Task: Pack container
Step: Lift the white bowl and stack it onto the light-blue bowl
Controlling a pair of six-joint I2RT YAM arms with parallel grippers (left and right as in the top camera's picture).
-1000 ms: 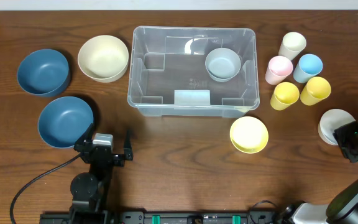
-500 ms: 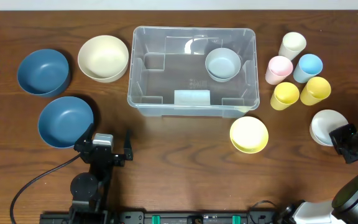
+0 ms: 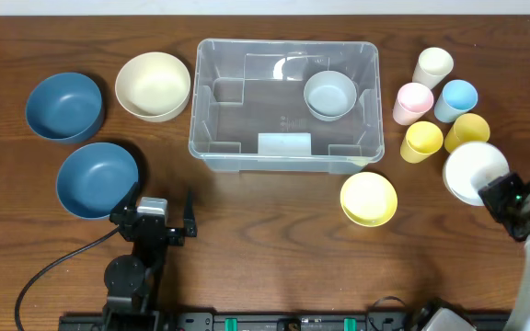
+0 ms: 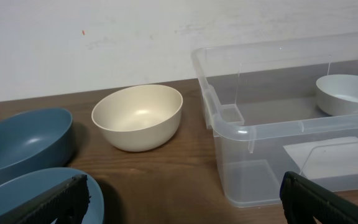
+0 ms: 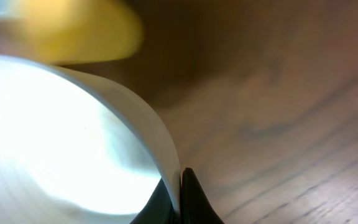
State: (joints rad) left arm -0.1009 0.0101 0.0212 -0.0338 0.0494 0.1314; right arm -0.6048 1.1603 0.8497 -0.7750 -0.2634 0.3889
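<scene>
White bowl (image 3: 472, 170) has shifted leftward, rim clamped in right pincer (image 3: 491, 191).

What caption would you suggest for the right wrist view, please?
Right tool shut on the rim of the white bowl, wooden table beyond.

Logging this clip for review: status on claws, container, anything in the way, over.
Right claw shut on white bowl rim. Left claw open, empty. Container holds one grey bowl. Cups stand between white bowl and container.
</scene>
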